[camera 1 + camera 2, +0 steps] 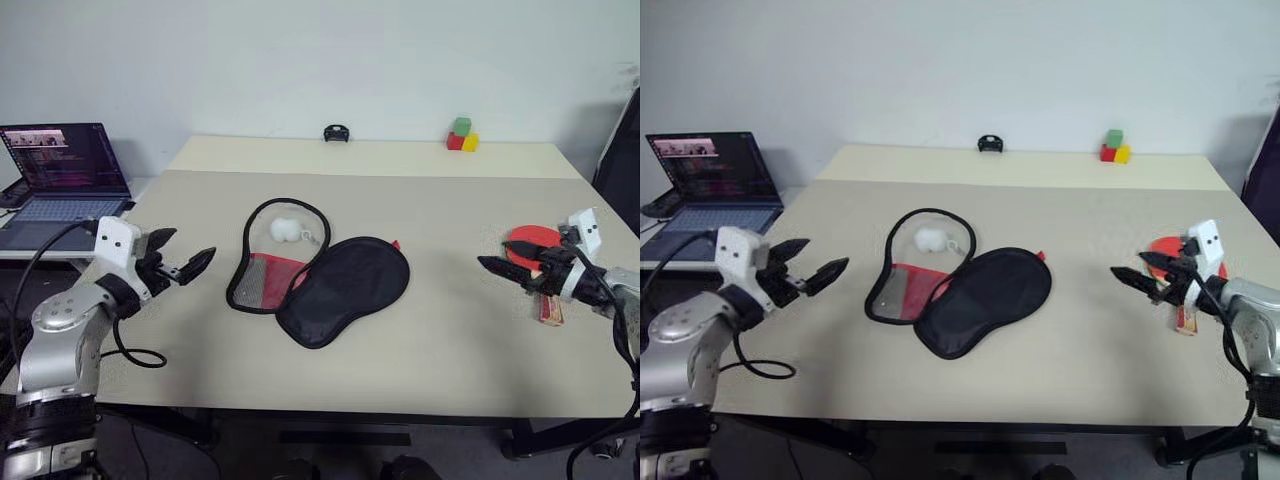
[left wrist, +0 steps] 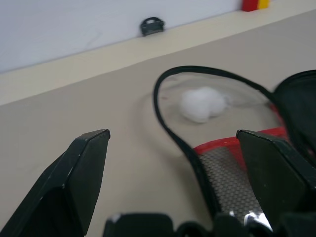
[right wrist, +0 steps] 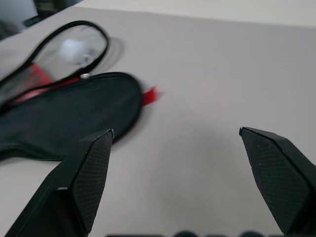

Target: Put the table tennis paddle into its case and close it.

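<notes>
Left gripper (image 1: 190, 262) hovering over the table's (image 1: 440, 340) left edge, fingers spread apart and holding nothing, aimed toward the case. Right gripper (image 1: 497, 266) over the right side of the table, fingers likewise spread wide and empty, pointing inward toward the middle.

Case (image 1: 345, 288) lying open and flat near the centre of the table: black half toward the right, red mesh half (image 1: 268, 280) toward the left, zipper edging (image 1: 290, 205) curling in a loop away from the robot. White ball (image 1: 288, 229) resting inside that loop, on or against the open half; hard to tell which. Paddle (image 1: 532, 240) lying on the table near the right edge, just behind and partly hidden by the right gripper, red face up, handle (image 1: 550, 312) pointing toward the near edge. Well apart from the case, and not gripped.

Task barely begun, by the look of things: case already unzipped and spread, but paddle not yet picked up, not yet inside, zipper not yet closed. Left to do: grasping the paddle, carrying it across to the open case, laying it in, folding the black half over and running the zipper round. Probably a pickup by the right gripper first, being the nearer one.
</notes>
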`<state>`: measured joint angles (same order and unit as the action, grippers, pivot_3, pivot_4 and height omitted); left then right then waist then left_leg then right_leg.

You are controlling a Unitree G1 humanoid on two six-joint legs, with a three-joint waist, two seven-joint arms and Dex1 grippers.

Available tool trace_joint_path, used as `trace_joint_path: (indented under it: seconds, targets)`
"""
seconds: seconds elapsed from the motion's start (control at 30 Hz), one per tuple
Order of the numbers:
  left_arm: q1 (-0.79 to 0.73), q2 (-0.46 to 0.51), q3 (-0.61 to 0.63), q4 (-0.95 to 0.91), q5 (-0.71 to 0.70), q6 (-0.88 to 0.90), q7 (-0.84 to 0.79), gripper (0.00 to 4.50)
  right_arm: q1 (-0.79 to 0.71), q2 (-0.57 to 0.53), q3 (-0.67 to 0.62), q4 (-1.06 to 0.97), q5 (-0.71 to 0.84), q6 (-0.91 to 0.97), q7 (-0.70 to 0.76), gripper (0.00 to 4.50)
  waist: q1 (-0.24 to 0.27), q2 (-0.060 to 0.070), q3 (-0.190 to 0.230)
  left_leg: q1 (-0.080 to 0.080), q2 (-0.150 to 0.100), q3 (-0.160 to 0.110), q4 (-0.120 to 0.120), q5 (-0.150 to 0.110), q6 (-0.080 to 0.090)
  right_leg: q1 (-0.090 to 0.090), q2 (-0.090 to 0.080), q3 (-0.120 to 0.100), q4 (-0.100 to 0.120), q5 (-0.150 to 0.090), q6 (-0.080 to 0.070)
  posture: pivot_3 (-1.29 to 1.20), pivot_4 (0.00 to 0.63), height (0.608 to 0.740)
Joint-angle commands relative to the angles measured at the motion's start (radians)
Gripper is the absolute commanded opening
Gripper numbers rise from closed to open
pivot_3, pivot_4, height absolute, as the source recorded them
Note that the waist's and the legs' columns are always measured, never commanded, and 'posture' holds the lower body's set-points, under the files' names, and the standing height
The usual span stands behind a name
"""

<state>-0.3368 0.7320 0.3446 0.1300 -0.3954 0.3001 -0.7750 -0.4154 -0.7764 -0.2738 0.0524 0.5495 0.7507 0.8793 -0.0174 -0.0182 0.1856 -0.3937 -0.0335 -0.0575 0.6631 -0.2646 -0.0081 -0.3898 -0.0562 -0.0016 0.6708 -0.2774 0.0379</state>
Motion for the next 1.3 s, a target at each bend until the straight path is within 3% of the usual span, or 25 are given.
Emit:
trace_joint_path:
  seconds: [0.03, 0.2, 0.63, 1.3]
  targets:
    - [-0.040, 0.021, -0.028, -0.032, -0.064, 0.067, -0.084, 4.50, 0.035, 0.004, 0.010, -0.170, 0.104, 0.176, -0.032, 4.47, 0.001, 0.000, 0.000, 0.000, 0.000, 0.000, 0.000, 0.000, 0.000, 0.000, 0.000, 0.000, 0.000, 0.000, 0.000, 0.00, 0.150, 0.740]
    - [-0.039, 0.045, -0.070, -0.094, -0.135, 0.160, -0.206, 4.50, 0.040, 0.080, 0.048, -0.234, 0.156, 0.287, -0.107, 4.47, -0.003, 0.000, 0.000, 0.000, 0.000, 0.000, 0.001, 0.000, 0.000, -0.001, 0.000, 0.001, 0.002, 0.000, 0.000, 0.00, 0.150, 0.740]
    - [-0.066, 0.072, -0.054, -0.208, -0.294, 0.288, -0.349, 4.50, -0.121, 0.277, 0.095, -0.068, 0.146, 0.508, -0.317, 4.47, -0.011, 0.000, 0.000, 0.000, 0.000, 0.001, 0.000, 0.000, 0.000, -0.002, 0.001, 0.001, 0.003, 0.000, 0.000, 0.00, 0.150, 0.740]
    - [-0.025, 0.123, -0.082, -0.279, -0.298, 0.287, -0.419, 4.50, -0.160, 0.321, 0.113, -0.017, 0.134, 0.514, -0.341, 4.47, -0.012, 0.000, 0.000, 0.000, 0.000, 0.002, 0.000, 0.000, 0.000, -0.004, 0.002, 0.003, 0.004, 0.000, 0.000, 0.00, 0.150, 0.740]
